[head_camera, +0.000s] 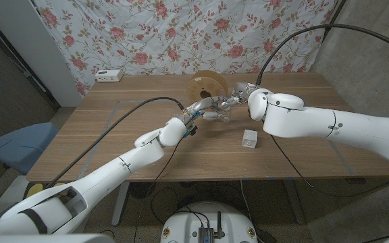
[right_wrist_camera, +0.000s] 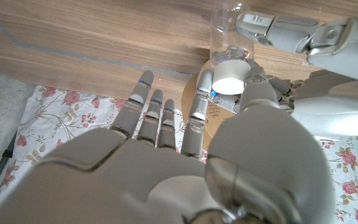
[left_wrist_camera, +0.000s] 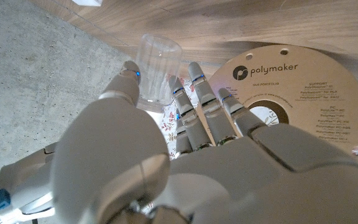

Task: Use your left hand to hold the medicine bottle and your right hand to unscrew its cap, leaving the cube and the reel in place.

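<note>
On the table (head_camera: 113, 128): one bottle (left_wrist_camera: 156, 68), one cap (right_wrist_camera: 230, 76), one reel (head_camera: 208, 84), one cube (head_camera: 250, 139).

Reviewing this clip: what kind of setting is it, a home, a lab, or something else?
Probably a makeshift robot test room rather than a home: a floral cloth backdrop hangs behind the wooden table, bare concrete wall stands beside it, and a blue office chair sits nearby.

Clear plastic medicine bottle (left_wrist_camera: 157, 74) with white cap (right_wrist_camera: 230, 77), held off the desk (head_camera: 113, 128) just in front of the reel, tan cardboard reel (head_camera: 205, 86) standing on edge, small white cube (head_camera: 250, 139) on the desk, well apart from the bottle
</note>
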{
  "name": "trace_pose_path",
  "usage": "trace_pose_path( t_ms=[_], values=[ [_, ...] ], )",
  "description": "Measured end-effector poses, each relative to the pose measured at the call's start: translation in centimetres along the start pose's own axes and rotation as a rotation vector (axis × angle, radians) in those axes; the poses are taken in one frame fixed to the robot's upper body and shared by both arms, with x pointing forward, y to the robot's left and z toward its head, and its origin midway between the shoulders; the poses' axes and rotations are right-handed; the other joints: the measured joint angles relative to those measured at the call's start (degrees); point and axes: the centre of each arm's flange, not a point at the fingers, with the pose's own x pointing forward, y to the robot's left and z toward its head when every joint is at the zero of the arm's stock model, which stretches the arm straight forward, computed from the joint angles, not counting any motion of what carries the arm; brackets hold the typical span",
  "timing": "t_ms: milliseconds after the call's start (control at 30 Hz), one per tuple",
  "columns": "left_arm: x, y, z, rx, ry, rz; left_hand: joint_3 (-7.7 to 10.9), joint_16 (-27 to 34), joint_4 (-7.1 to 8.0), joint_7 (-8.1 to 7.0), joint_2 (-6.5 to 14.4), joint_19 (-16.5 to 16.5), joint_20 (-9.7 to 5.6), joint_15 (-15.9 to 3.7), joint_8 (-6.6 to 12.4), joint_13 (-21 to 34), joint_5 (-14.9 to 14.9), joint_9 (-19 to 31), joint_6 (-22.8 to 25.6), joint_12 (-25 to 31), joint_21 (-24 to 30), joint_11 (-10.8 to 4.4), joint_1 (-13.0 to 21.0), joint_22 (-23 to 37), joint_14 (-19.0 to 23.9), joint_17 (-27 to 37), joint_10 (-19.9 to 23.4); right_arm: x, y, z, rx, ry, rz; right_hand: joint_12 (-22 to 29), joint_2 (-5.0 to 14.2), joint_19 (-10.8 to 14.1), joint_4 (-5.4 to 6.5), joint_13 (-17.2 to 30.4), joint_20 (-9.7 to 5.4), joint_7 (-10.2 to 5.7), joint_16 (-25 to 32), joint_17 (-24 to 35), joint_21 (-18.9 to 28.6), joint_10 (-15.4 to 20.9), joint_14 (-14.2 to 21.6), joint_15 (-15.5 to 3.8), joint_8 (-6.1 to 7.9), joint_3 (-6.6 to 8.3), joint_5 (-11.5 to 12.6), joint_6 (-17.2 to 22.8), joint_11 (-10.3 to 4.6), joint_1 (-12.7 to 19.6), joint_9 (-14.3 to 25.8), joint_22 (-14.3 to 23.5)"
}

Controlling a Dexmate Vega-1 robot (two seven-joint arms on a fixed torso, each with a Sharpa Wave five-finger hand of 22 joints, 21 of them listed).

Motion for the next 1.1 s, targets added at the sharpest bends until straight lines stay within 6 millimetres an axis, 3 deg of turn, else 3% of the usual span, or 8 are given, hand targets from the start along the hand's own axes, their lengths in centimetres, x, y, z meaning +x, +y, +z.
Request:
trace_pose_path(
  t_ms=[400, 600, 1067, 1100],
  values=[
    [-0.09, 0.05, 0.0, -0.001, -0.003, 0.001, 0.0, 0.0, 0.0, 0.0, 0.0, 0.0, 0.0, 0.0, 0.0, 0.0, 0.0, 0.0, 0.0, 0.0, 0.0, 0.09, 0.0, 0.0, 0.0, 0.0, -0.1, -0.07, -0.06, -0.08, 0.032, -0.022, 0.001, 0.0, 1.08, -0.2, -0.78, 0.0, -0.21, -0.74, 0.0, 0.3, 0.0, 0.0, 0.0, -0.61, -0.27, 2.09, -0.2, -0.7, 0.01, 3.6, -0.5, 0.0],
    [-0.1, 0.05, -0.02, -0.002, -0.007, 0.001, 0.0, 0.0, 0.0, 0.0, 0.1, 0.0, 0.0, 0.0, 0.0, 0.0, 0.0, 0.0, 0.0, 0.0, 0.0, 0.18, 0.1, 0.0, 0.0, 0.0, -0.2, -0.18, -0.1, -0.21, 0.047, -0.021, 0.009, -0.3, 1.61, -0.4, -0.45, 0.0, -0.42, -1.22, 0.0, 0.2, 0.0, -0.7, -0.3, -0.91, -0.62, 2.73, -0.3, -1.7, -0.64, 5.5, -1.1, 0.0],
    [-0.05, 0.14, -0.07, -0.001, -0.008, 0.001, -0.01, 0.0, -0.01, 0.0, 0.1, 0.0, 0.0, 0.0, 0.0, 0.0, 0.0, 0.0, 0.0, -0.1, 0.0, -0.03, 0.1, 0.0, 0.0, 0.0, 0.0, -0.22, 0.46, -0.45, 0.065, -0.014, 0.059, -0.7, 3.4, -0.8, -0.4, 0.0, -0.7, -1.31, 0.0, 0.3, -0.2, -1.4, -0.8, -1.01, -2.68, 4.05, -0.3, -4.9, -1.32, 7.9, -2.0, 0.0],
    [-0.05, 0.14, -0.07, -0.001, -0.008, 0.001, -0.01, 0.0, 0.0, 0.0, 0.1, 0.0, 0.0, 0.0, 0.0, 0.0, 0.0, 0.0, 0.0, -0.1, 0.0, -0.03, 0.1, 0.0, 0.0, 0.0, 0.0, -0.11, -0.44, -0.75, 0.076, -0.008, 0.045, -0.7, 3.55, -1.0, -0.31, 0.0, -0.7, -1.52, 0.0, 0.3, -0.2, -1.4, -1.0, -1.2, -2.77, 4.3, -0.3, -5.1, -1.3, 8.1, -2.0, 0.0]
  ],
)
